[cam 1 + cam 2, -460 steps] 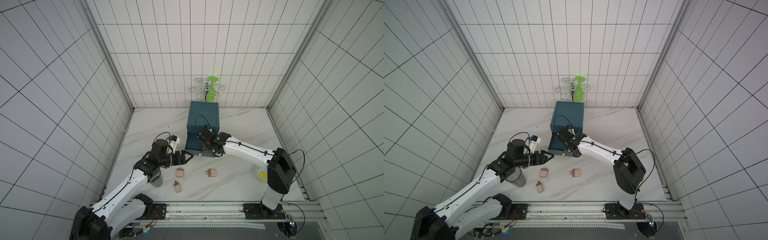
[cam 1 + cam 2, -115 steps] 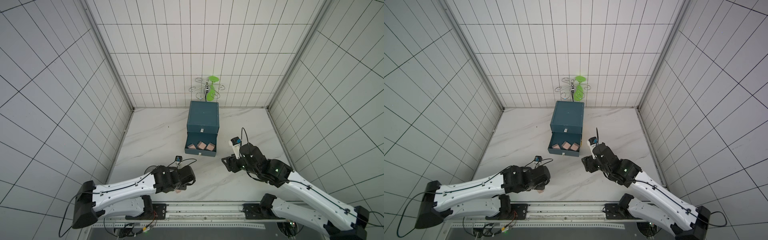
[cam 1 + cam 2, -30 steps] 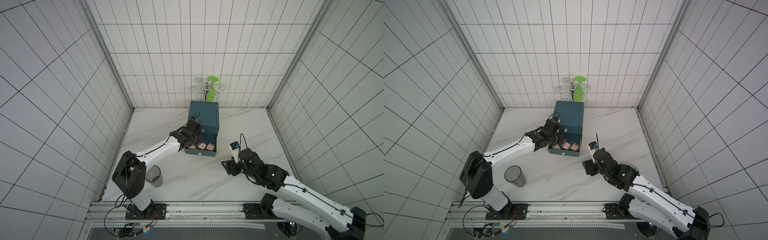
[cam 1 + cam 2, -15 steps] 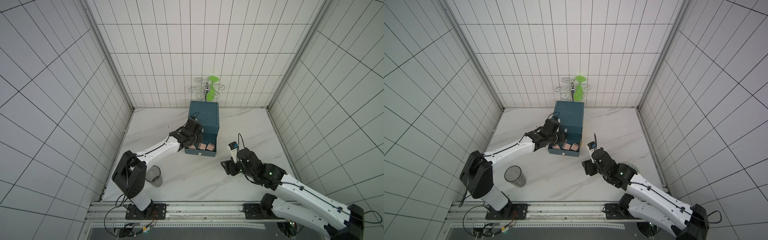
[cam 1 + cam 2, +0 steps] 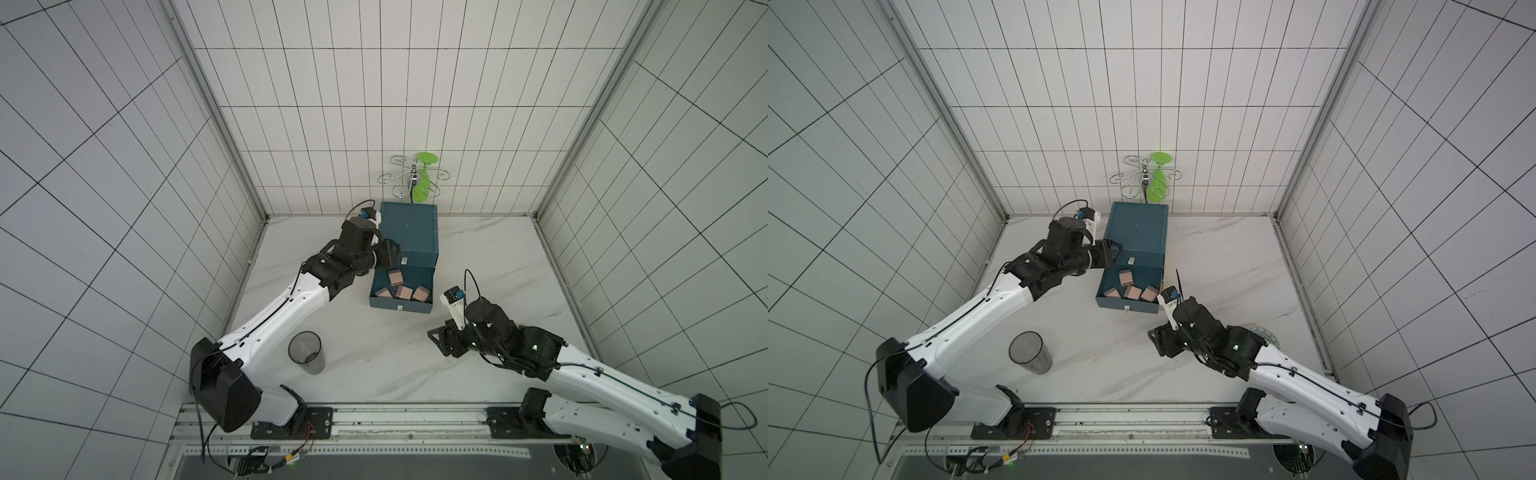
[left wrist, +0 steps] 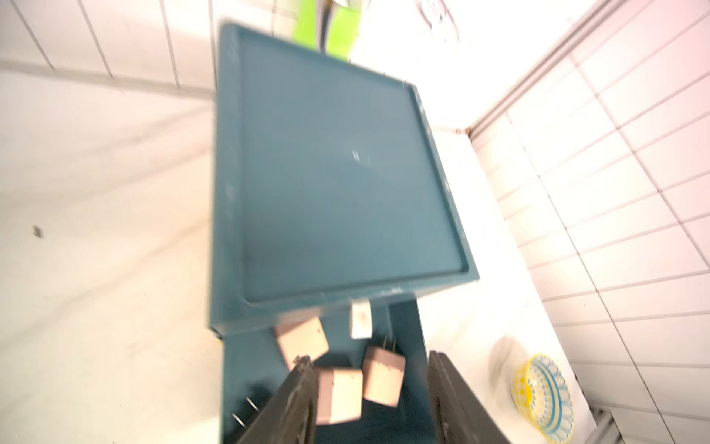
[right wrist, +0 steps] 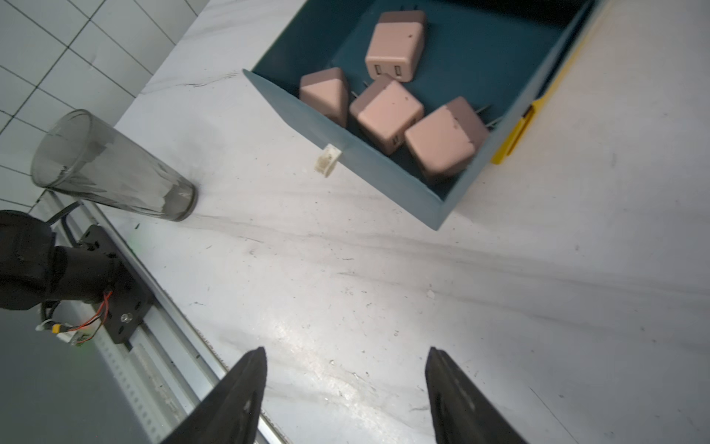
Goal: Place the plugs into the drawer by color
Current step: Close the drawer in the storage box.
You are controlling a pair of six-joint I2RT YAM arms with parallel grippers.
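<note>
Just beyond the left claw (image 5: 390,255), newly parted, a 4th pink plug (image 5: 395,275) has landed in the drawer (image 5: 401,308). Right claw (image 7: 344,357) gapes empty; pinks look done.

- The left arm (image 5: 286,311) and right arm (image 5: 602,380) had white link shells and black joint housings.
- A thin black cable (image 5: 272,314) ran along each white link.
- A green light (image 5: 535,346) glowed on the right arm's black housing.
- The right hand (image 7: 345,357) had dark, tapered fingers (image 7: 238,399), possibly rubber-faced.
</note>
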